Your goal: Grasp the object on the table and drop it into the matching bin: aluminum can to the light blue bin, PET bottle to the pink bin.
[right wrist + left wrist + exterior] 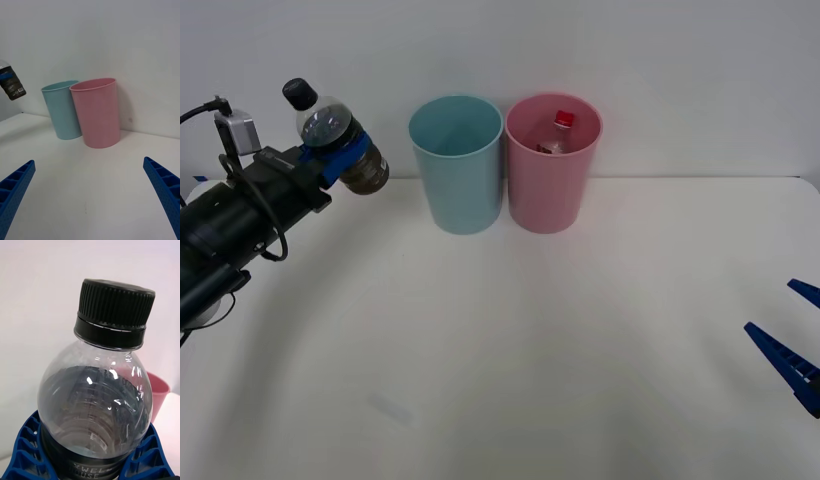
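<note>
My left gripper is shut on the PET bottle, a small clear bottle with a black cap and a dark label. It holds the bottle tilted in the air at the far left, left of the light blue bin. In the left wrist view the blue fingers wrap the PET bottle below its cap. The pink bin stands right of the blue one, touching it, with a red-capped bottle inside. My right gripper is open well above the table's right edge.
The white table spreads in front of both bins. A white wall rises right behind them. In the right wrist view the light blue bin and the pink bin stand side by side, with the held bottle's label at the edge.
</note>
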Robot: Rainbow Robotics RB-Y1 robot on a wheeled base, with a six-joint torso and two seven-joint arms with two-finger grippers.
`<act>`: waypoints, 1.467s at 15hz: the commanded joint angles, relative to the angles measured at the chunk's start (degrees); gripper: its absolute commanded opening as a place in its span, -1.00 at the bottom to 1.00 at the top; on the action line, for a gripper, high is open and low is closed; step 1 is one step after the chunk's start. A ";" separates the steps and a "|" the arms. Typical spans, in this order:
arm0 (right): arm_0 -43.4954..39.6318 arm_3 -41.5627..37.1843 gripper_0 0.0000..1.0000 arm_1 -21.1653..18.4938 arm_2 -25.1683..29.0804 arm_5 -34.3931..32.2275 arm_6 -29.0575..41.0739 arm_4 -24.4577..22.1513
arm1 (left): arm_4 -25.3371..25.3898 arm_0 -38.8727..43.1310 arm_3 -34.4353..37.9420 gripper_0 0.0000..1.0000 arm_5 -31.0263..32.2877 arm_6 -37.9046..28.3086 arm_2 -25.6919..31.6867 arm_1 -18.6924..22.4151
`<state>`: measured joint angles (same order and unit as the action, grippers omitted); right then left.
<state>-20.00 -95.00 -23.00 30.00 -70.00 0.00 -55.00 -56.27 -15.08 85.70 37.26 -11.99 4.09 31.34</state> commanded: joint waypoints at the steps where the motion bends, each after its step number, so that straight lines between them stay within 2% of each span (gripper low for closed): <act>1: 0.00 0.00 1.00 0.00 0.00 0.00 0.00 0.00 | -0.51 -3.99 0.09 -1.00 -2.28 -1.81 0.04 -0.23; 5: 0.00 0.00 1.00 0.00 0.00 0.00 0.00 0.00 | -1.22 -9.62 -1.76 -1.00 -5.01 -4.18 -3.21 -0.23; 11: 0.00 0.00 1.00 0.00 0.00 0.00 0.00 0.00 | -1.13 -22.89 -13.89 -1.00 -5.01 -4.80 -10.42 -1.37; 14: 0.00 0.00 1.00 0.00 0.00 0.00 0.00 0.00 | -1.48 -30.09 -21.54 -1.00 -5.01 -4.62 -14.29 -4.53; 16: 0.00 0.00 1.00 0.00 0.00 0.00 0.00 0.00 | -3.50 -34.66 -26.63 -1.00 -5.01 -4.54 -15.60 -7.70; 19: 0.00 0.00 1.00 0.00 0.00 0.00 0.00 0.00 | -7.54 -40.20 -32.61 -1.00 -5.09 -4.36 -15.60 -12.97; 22: 0.00 0.00 1.00 0.00 0.00 0.00 0.00 0.00 | -10.62 -45.48 -38.41 -1.00 -5.97 -3.92 -15.43 -16.49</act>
<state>-20.00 -95.00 -23.00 30.00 -70.00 0.01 -55.00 -66.09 -59.19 48.78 31.56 -16.05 -11.35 15.62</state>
